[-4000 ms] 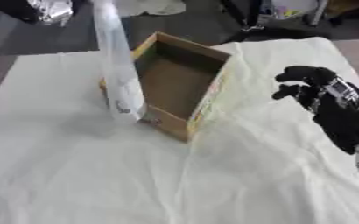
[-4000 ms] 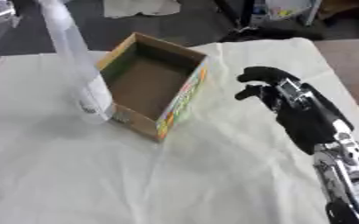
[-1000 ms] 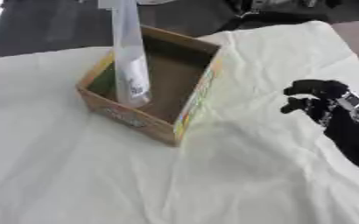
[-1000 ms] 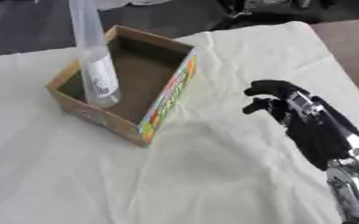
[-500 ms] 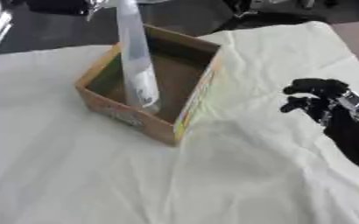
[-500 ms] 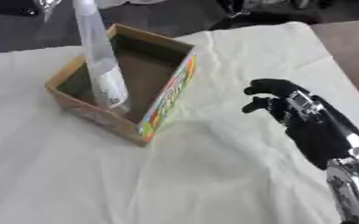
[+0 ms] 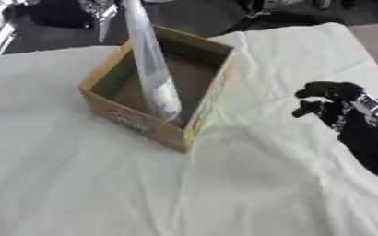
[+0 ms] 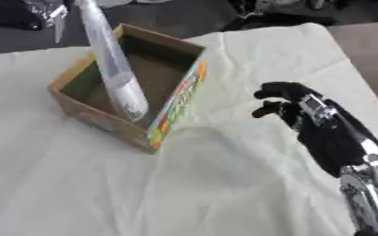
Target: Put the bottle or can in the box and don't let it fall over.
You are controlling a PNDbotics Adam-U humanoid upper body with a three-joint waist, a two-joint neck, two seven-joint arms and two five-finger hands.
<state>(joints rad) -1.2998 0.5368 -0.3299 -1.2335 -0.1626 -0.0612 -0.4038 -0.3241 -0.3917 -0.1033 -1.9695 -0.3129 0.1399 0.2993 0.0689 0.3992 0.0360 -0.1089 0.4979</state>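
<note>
One bottle (image 7: 153, 69) (clear, tall), one box (image 7: 200, 117), one hand (image 7: 331, 103)

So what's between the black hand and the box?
Only bare white cloth lies between the right hand and the box, clearest in the right eye view.

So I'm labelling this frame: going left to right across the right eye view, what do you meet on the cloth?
Cardboard box, with the clear bottle standing tilted inside it → bare white cloth → the robot's right hand, fingers curled.

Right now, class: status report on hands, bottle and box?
Right hand idle, fingers curled. Left hand unseen. Bottle inside box, leaning. Nothing in the way.
</note>
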